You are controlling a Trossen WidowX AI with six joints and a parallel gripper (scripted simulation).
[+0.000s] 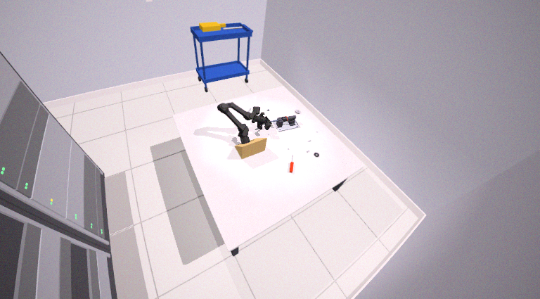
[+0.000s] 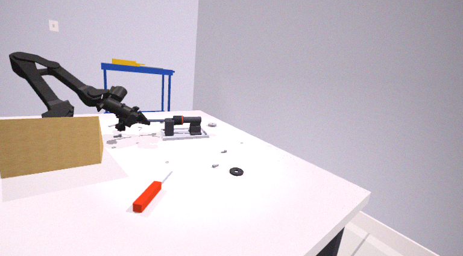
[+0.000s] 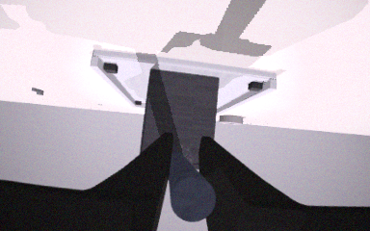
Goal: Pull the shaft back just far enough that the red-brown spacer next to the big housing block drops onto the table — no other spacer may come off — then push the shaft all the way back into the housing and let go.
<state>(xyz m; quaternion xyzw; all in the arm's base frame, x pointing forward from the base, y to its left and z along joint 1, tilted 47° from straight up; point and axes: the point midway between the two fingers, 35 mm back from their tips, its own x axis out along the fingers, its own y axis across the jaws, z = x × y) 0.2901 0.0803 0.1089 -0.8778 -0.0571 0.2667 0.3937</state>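
White table — red-handled screwdriver, black ring, wooden block.

A red screwdriver lies near a black ring.
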